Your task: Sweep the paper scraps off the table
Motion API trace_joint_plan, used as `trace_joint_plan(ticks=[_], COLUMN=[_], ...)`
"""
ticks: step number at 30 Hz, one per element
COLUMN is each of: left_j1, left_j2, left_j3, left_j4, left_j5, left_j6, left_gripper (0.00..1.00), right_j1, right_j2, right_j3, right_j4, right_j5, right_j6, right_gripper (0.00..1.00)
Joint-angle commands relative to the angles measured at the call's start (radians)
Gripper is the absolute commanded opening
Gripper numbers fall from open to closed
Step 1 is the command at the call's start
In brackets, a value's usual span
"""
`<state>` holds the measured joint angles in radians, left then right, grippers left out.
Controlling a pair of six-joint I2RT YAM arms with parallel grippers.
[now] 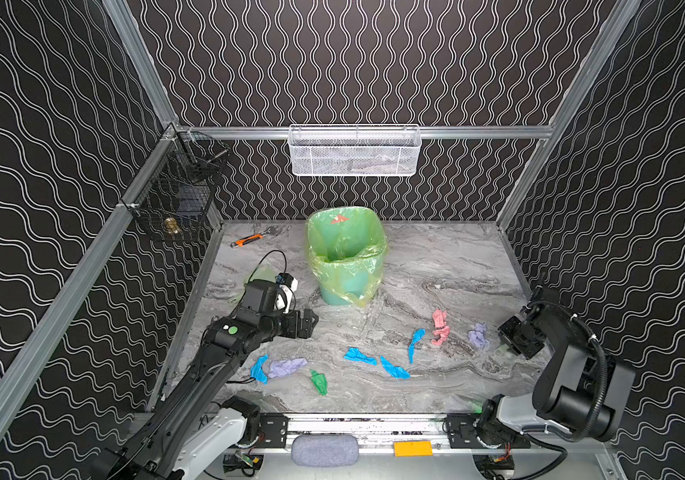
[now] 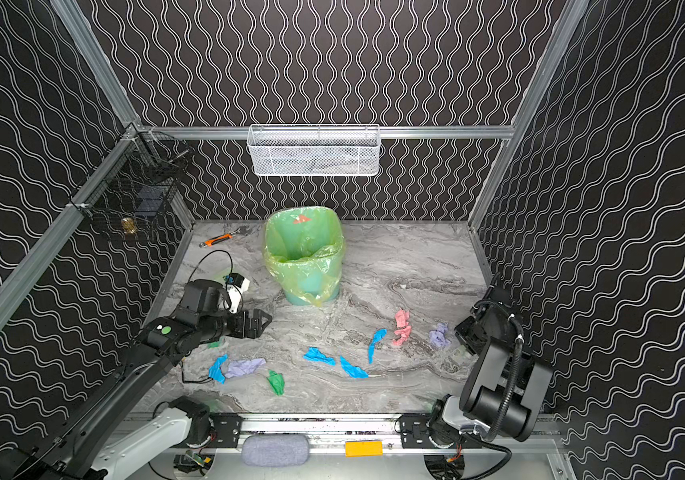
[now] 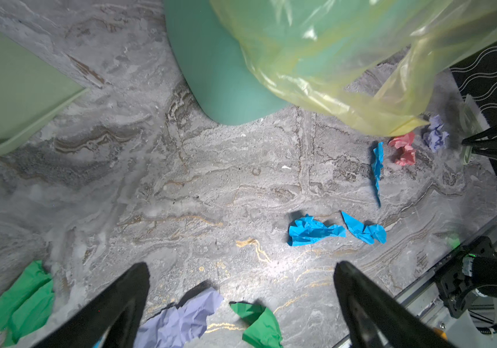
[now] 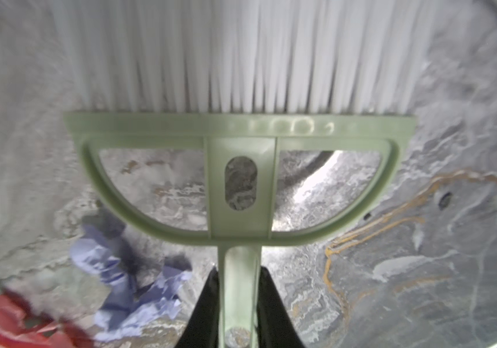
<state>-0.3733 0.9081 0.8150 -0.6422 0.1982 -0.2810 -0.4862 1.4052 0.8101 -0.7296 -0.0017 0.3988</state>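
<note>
Right wrist view shows one lilac scrap [image 4: 114, 271] of the paper scraps [image 1: 394, 368] lying beside the handle of the brush [image 4: 241, 126], on the pincer's side of the white bristles [image 4: 241, 60]. A stroke begun from here could, I judge, pass it by instead of pushing it. The scraps are light and crumpled, so a fast stroke may flick them apart or over the front rail [image 1: 374, 424] rather than gather them. In both top views they lie strewn across the near half of the table [image 1: 436, 257]: four blue [image 1: 359, 356], two lilac [image 1: 286, 367], two green [image 1: 319, 382], one of these [image 2: 216, 343] half hidden under the left arm [image 1: 216, 365], and a pink clump [image 1: 440, 328] that may be one piece or two. A further reddish bit [image 1: 338, 219] sits inside the bin [image 1: 347, 286]. The right pincer [image 4: 239, 271] is clamped on the brush handle, and the left pincer [image 3: 242, 268] stands wide and empty near the bin. The one pale green dustpan [image 3: 15, 90] lies unheld by the left arm, well apart from most scraps, so nothing is placed to catch them. The bin's liner [image 3: 346, 75] hangs down to the table and could snag the bristles. Beyond these there are one brush, one bin, one orange-handled wrench [image 1: 247, 240] at the back and two wire baskets [image 1: 355, 151] on the rails.
</note>
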Motion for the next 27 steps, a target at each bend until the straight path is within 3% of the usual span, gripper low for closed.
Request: trace_joint_plan(ticks=[1,12,27], left_j1=[-0.001,-0.001,-0.004], left_j2=[-0.005,0.042,0.274], left_j3=[0.032,0.193,0.578], left_j4=[-0.025,-0.084,-0.156], left_j5=[-0.015,0.005,0.175], left_j6=[0.005,0.008,0.06], left_gripper=[0.99,0.99,0.99], right_j1=[0.002,0.094,0.538], right_j2=[-0.021,-0.111,-0.167], right_j3=[0.028,0.18,0.542], right_j4=[-0.043,-0.135,-0.319], right_j5=[0.021,0.042,0.137], right_j6=[-0.027,-0.051,-0.022], right_gripper=[0.14,0.14,0.15])
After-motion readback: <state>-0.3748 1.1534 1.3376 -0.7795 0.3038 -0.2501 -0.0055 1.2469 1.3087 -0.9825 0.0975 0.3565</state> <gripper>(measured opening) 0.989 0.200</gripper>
